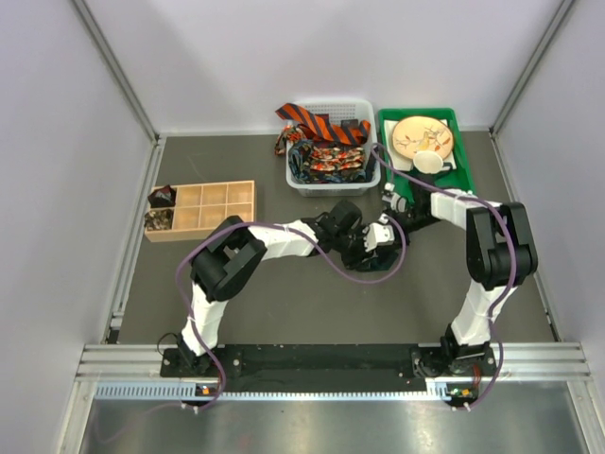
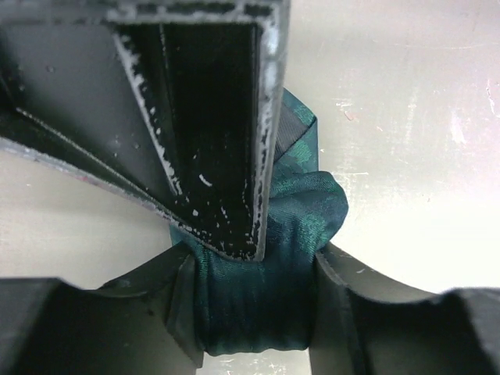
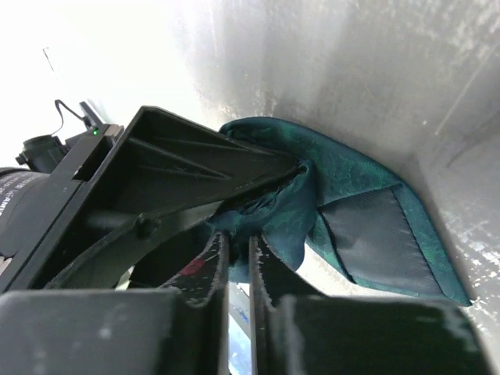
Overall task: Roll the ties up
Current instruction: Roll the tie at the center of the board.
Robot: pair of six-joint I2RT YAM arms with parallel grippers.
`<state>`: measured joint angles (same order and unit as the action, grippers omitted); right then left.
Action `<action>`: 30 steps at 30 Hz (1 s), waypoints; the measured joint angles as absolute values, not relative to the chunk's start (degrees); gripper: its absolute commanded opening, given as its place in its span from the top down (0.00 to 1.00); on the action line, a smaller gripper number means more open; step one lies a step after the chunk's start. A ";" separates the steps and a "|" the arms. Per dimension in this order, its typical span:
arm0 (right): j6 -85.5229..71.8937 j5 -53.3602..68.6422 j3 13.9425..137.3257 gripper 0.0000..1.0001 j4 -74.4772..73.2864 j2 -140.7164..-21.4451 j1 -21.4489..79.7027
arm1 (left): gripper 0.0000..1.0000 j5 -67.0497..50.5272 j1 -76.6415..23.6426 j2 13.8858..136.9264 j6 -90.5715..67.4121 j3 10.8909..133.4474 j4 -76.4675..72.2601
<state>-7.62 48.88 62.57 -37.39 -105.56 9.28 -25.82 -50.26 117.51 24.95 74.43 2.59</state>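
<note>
Grey tabletop beneath both arms. My left gripper clamps the teal tie, partly rolled, between its fingers. My right gripper, just ahead, pinches a fold. For a tight roll: even tension, aligned edges.

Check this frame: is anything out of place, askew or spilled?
The orange-and-black striped tie spills over the back-left rim of the white basket instead of lying inside. The teal tie is bunched between both arms' jaws; nothing else stands out.
</note>
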 measured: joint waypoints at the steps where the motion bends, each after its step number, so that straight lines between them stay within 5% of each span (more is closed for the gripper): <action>1: -7.49 48.42 62.94 1.00 -37.89 -105.58 9.26 | 0.48 -25.93 -50.24 117.60 24.64 74.54 2.66; 6: -6.85 47.62 63.79 1.00 -38.81 -106.17 9.39 | 0.20 -26.37 -49.91 117.16 23.42 72.53 -0.60; 8: -6.68 47.31 63.86 1.00 -38.81 -106.19 9.39 | 0.17 -27.59 -49.56 116.11 22.92 69.47 -4.75; 20: -6.33 45.41 63.55 1.00 -38.68 -105.82 8.58 | 0.17 -31.42 -47.72 113.30 18.22 60.62 -18.11; 30: -5.76 44.14 63.00 1.00 -38.33 -105.27 7.88 | 0.31 -33.61 -47.68 117.67 15.09 62.65 -24.29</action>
<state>-5.76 44.14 63.00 -38.33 -105.27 7.88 -33.61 -47.68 117.67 15.09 62.65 -24.29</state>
